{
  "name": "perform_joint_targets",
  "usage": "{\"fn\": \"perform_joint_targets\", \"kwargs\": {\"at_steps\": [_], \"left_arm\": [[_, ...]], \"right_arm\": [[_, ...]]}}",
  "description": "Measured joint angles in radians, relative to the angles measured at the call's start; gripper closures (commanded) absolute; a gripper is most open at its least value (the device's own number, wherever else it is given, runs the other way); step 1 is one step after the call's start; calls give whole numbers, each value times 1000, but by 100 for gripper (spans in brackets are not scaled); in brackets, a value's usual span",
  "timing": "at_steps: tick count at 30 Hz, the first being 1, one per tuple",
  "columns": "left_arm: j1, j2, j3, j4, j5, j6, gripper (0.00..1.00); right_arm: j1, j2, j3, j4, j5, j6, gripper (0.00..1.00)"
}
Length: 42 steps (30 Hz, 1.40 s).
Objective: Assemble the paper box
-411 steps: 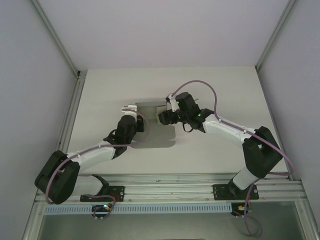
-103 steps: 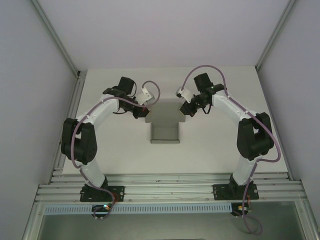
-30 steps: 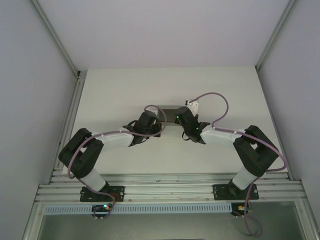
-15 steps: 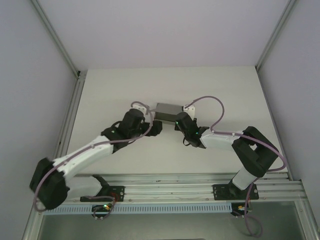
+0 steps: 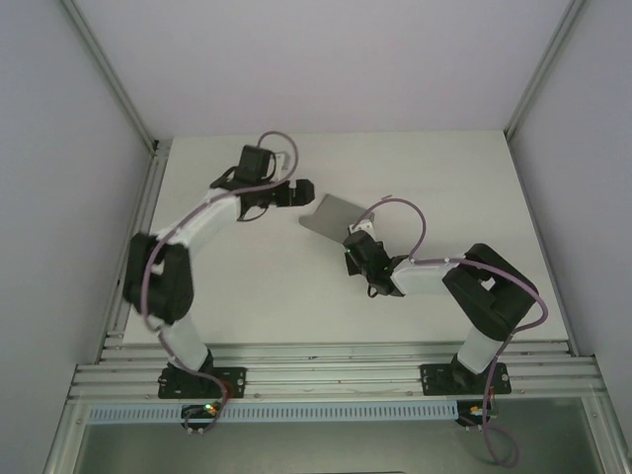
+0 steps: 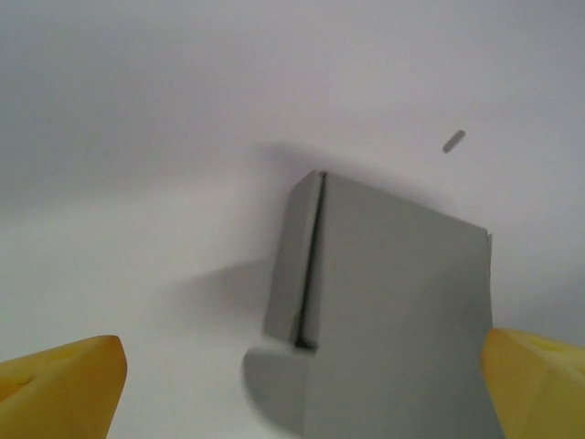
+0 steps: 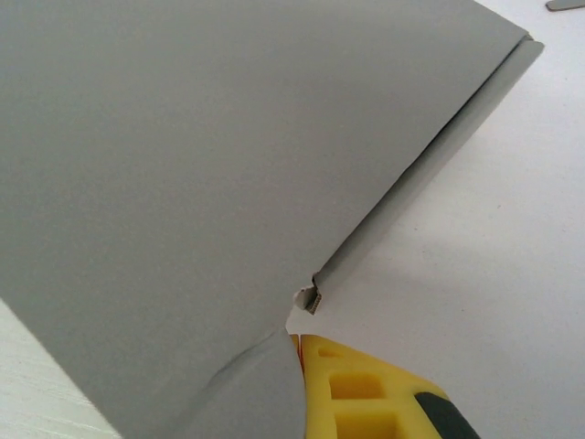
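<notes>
The paper box point(image 5: 330, 214) is grey card, folded and tilted, its near corner raised off the white table. My right gripper point(image 5: 350, 240) is shut on the box's near edge. In the right wrist view the card point(image 7: 210, 174) spreads wide, with a folded side wall running along its right, and one yellow finger point(image 7: 366, 393) pressed against a flap at the jaws point(image 7: 297, 343). My left gripper point(image 5: 299, 193) stands open just left of the box, apart from it. In the left wrist view its yellow fingertips point(image 6: 64, 384) sit wide apart, with the box point(image 6: 393, 302) ahead between them.
The white table point(image 5: 227, 286) is walled on the left, right and back, and an aluminium rail point(image 5: 326, 370) runs along the near edge. A small grey scrap point(image 6: 453, 141) lies on the table beyond the box.
My left arm has let go and swung away to the back left. The right arm has drawn in, and the box now rests tilted on the table, held by the right gripper alone.
</notes>
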Motion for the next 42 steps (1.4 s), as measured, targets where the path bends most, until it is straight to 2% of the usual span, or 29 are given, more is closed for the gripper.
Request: {"fn": "perform_joint_targets", "kwargs": {"at_steps": [4,9,10,11,14,16,17,20,22,23,24,28,32,36,42], "left_arm": [[-2,200,156,-51,139,82,2],[-3,380,272,-116,239,144,22],[-4,415,303,-130,253,158,26],[-4,441,325,-140,273,164,31],[-4,463,344,-140,322,167,42],[-6,463,343,-134,337,170,49],[-8,463,341,-126,340,166,55],[-13,460,312,-81,356,162,56],[-13,452,287,-50,366,156,57],[-13,447,277,-37,366,153,57],[-13,443,268,-27,366,151,59],[-13,425,225,18,366,127,63],[-8,382,137,91,375,73,66],[-2,331,23,193,385,1,66],[-2,247,-133,315,355,-97,65]], "right_arm": [[-16,1,0,1,-34,-20,100],[-23,14,0,2,-62,-40,100],[-23,16,0,3,-64,-42,96],[-23,16,0,3,-67,-42,88],[-27,16,-9,0,-79,-38,82],[-30,11,-32,3,-87,-26,68],[-32,0,-45,10,-95,-19,58],[-39,-71,-96,4,-134,5,38],[-45,-145,-127,-15,-171,13,12],[-47,-181,-135,-27,-186,18,3],[-53,-220,-136,-42,-205,22,0],[-100,-350,-120,-83,-278,50,0],[-201,-401,-90,-108,-345,134,0],[-291,-371,-69,-125,-412,227,0],[-316,-224,12,-151,-502,307,2]]}}
